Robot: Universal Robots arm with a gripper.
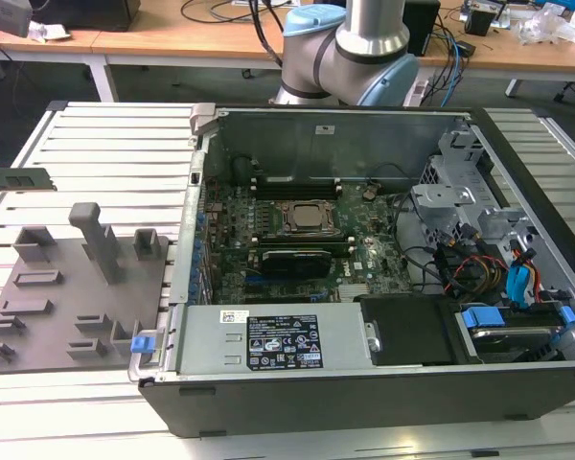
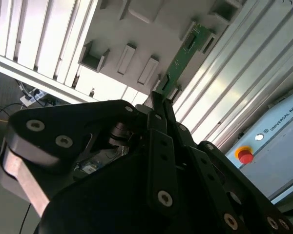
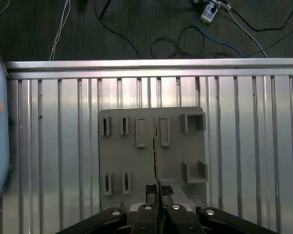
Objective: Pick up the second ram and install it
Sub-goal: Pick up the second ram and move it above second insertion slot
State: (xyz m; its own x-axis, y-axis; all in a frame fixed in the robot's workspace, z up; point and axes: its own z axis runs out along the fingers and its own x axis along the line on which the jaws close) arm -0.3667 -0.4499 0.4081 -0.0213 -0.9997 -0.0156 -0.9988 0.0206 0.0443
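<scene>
The second ram point(image 2: 183, 53) is a thin green circuit-board stick, and my gripper point(image 2: 158, 100) is shut on its near end. In the first wrist view the ram point(image 3: 156, 156) shows edge-on as a thin dark line running out from between the fingertips of the gripper point(image 3: 158, 192). It hangs above the grey plastic tray point(image 3: 117, 156), over the slotted blocks near the tray's middle. In the exterior view the open computer case point(image 1: 364, 402) lies at the right of the tray point(image 1: 48, 316), with its motherboard point(image 1: 297, 240) exposed.
The tray rests on a ribbed aluminium table point(image 3: 53, 146). A tall grey block point(image 1: 96, 240) stands up from the tray. Inside the case are a power supply point(image 1: 278, 340), drive cages point(image 1: 460, 192) and loose cables point(image 1: 479, 268). A control box with a red button point(image 2: 244, 155) sits beside the table.
</scene>
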